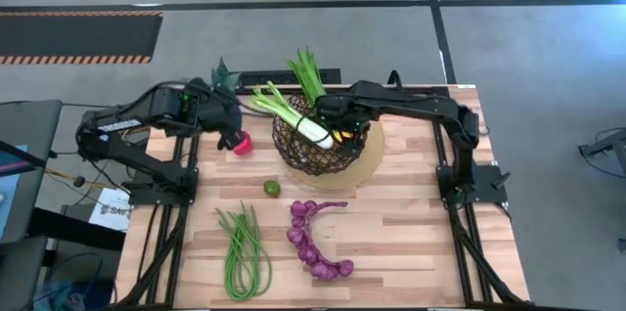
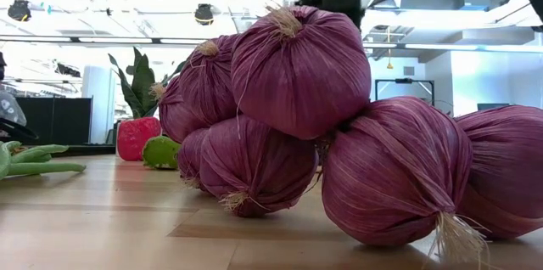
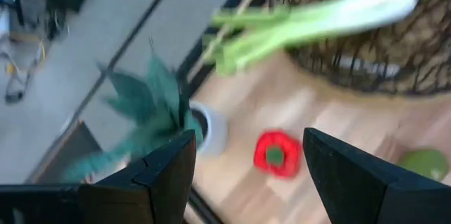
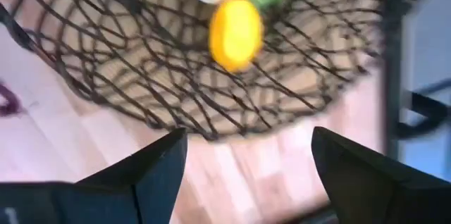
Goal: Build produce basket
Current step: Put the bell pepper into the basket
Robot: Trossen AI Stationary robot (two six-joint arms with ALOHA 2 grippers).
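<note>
From above, the basket (image 1: pixel 318 140) sits on a tan mat (image 1: pixel 370 166) at the table's far middle, already holding the leek (image 1: pixel 298 118), leafy stalks (image 1: pixel 307 71) and a lemon (image 1: pixel 339 136); the right gripper (image 1: pixel 328 113) hangs over its rim, and the left gripper (image 1: pixel 227 125) is moving high above the red pepper (image 1: pixel 241 143), beside the potted plant (image 1: pixel 223 76). The lime (image 1: pixel 272 188), beans (image 1: pixel 244 250) and onion string (image 1: pixel 315 243) lie on the near boards, well apart from the basket. At table height the onion string (image 2: pixel 339 143) fills the picture, with the pepper (image 2: pixel 137 137) and lime (image 2: pixel 161 152) small behind it. The left wrist shows its fingers (image 3: pixel 165 171) spread wide and empty, the pepper (image 3: pixel 277 153) between them below. The right wrist shows fingers (image 4: pixel 158 171) likewise spread and empty over the basket (image 4: pixel 211 76), the lemon (image 4: pixel 235 34) lying inside. The lemon looks just delivered; the pepper seems next, calling for the left gripper to descend squarely and close on it.
</note>
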